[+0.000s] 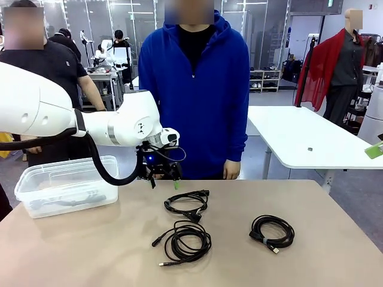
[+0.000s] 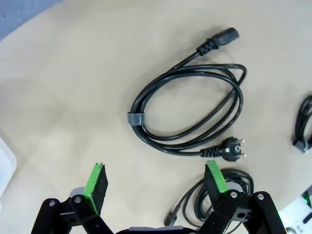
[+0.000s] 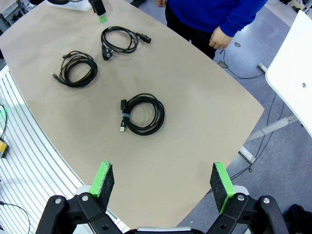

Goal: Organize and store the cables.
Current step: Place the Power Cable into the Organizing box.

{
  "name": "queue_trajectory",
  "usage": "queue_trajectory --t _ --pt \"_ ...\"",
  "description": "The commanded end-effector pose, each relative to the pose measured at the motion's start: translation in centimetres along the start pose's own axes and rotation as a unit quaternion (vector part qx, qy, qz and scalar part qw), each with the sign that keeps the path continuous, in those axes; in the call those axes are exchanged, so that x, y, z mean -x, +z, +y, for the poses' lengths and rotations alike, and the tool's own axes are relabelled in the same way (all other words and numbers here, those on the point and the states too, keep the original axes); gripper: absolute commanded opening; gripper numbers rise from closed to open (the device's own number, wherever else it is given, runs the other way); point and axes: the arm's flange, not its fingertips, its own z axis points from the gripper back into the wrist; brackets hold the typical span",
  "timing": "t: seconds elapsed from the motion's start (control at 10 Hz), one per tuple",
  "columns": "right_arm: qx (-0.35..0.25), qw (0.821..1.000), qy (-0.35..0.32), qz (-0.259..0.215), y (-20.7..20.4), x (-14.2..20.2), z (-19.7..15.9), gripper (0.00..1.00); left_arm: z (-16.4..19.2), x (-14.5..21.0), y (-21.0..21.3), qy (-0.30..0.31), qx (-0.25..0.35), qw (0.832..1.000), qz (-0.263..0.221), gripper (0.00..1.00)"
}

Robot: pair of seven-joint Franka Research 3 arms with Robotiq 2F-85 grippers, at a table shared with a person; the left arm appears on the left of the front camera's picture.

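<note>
Left end effector (image 2: 156, 183): fingers spread, empty, hovering over bench (image 2: 73, 97). Power-cord coil (image 2: 136, 118) lies just ahead of its fingertips: black, grey tie, round two-pin plug. Thinner coil (image 1: 203, 242) sits partly under one finger. Right end effector (image 3: 163, 180): spread, empty, third coil (image 3: 159, 115) well ahead.

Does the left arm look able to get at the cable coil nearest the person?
Probably yes: its open jaws hover right beside that coil, with bare table between and nothing blocking.
</note>
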Motion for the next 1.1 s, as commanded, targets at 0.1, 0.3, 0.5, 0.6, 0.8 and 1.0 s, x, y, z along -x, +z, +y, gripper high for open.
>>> queue_trajectory --t 0.1,0.3,0.5,0.6,0.8,1.0 --pt "-0.003 1.000 0.002 -0.002 -0.1 0.2 -0.1 1.00 0.3 -1.2 -1.4 0.039 -0.021 0.999 -0.002 1.00" --pt "-0.003 1.000 0.002 -0.002 -0.1 0.2 -0.1 1.00 0.5 -1.2 -1.7 0.057 -0.032 0.998 -0.003 1.00" --pt "-0.003 1.000 0.002 -0.002 -0.1 0.2 -0.1 1.00 0.5 -1.6 -2.1 0.075 -0.039 0.996 0.000 1.00" --pt "-0.003 1.000 0.002 -0.002 -0.1 0.2 -0.1 1.00 0.4 -1.8 -2.6 0.088 -0.042 0.995 0.002 1.00" --pt "-0.003 1.000 0.002 -0.002 -0.1 0.2 -0.1 1.00 -0.1 -2.4 -3.5 0.111 -0.044 0.993 -0.003 1.00" --pt "-0.003 1.000 0.002 -0.002 -0.1 0.2 -0.1 1.00 -0.2 -2.5 -4.4 0.122 -0.065 0.990 -0.003 1.00"
